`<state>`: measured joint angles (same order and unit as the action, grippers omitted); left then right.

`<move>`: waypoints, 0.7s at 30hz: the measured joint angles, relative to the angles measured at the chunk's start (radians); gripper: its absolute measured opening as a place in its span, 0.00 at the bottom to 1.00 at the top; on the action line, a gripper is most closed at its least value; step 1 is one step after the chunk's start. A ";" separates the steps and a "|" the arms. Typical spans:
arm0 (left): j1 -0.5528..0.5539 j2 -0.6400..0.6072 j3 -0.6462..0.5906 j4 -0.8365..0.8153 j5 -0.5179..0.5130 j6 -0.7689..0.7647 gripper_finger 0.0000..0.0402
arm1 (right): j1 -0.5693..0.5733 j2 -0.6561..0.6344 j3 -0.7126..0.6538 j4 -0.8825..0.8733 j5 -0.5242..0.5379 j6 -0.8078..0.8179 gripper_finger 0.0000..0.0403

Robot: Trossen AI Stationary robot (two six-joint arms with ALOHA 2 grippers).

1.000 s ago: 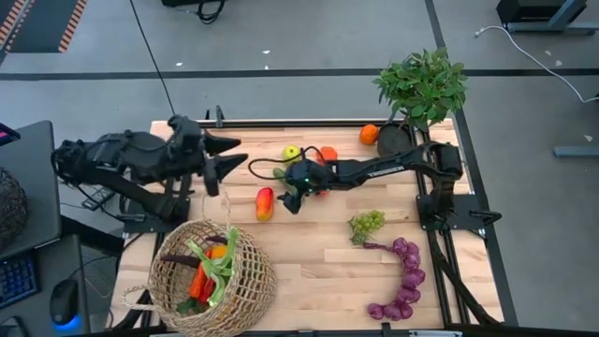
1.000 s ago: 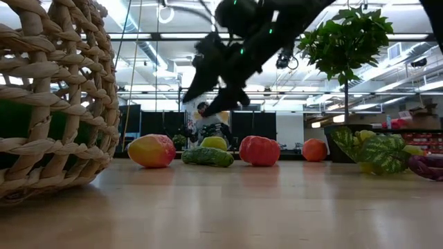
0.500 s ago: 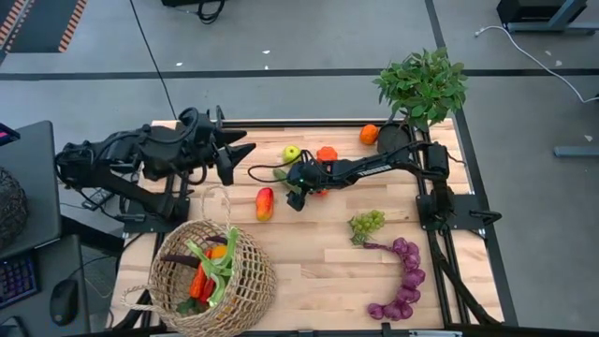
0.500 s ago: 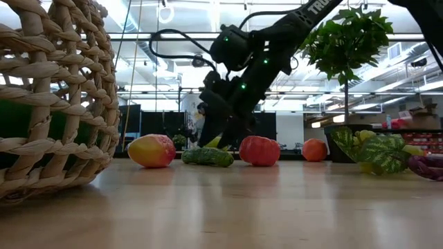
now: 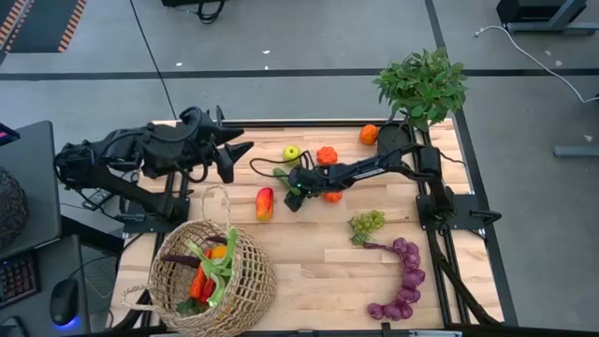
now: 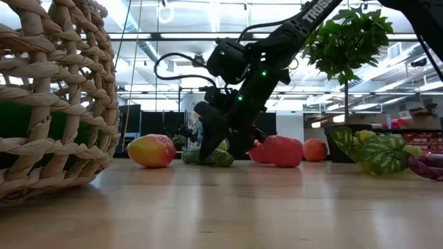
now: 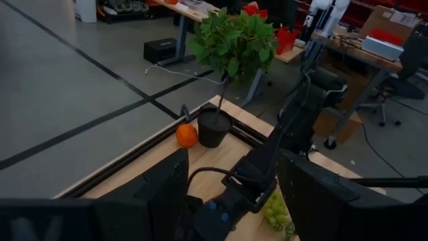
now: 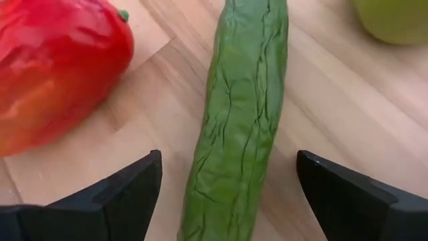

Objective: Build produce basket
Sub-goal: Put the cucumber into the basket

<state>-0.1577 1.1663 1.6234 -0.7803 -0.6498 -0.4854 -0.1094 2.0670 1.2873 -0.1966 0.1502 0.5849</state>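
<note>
1. the right gripper is down at the table, fingers spread apart on either side of a cucumber, not clamped on it.
2. a red tomato lies just behind that gripper, a red-yellow pepper just beside it, a green apple a little beyond.
3. the basket, already holding some produce, sits well away from it.
4. the left gripper hangs above the table's far edge, fingers parted, holding nothing.

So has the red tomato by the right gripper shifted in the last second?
Yes. In the low view the red tomato has slid right, closer to the orange.
</note>
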 joint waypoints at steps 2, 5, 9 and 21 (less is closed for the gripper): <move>0.000 -0.002 0.000 0.000 0.000 0.000 0.57 | 0.007 0.002 0.007 -0.008 0.023 0.001 0.86; 0.000 -0.002 0.000 -0.011 0.001 0.000 0.57 | 0.010 0.007 0.023 -0.023 0.053 -0.007 0.82; 0.000 -0.002 0.000 -0.016 0.001 0.000 0.57 | 0.010 0.007 0.027 -0.026 0.052 0.002 0.68; 0.040 -0.008 0.013 -0.027 -0.019 0.000 0.55 | 0.014 -0.009 0.030 -0.041 -0.101 -0.086 0.25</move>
<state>-0.1182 1.1578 1.6359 -0.8073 -0.6687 -0.4852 -0.0950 2.0577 1.3169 -0.2379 0.0491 0.4989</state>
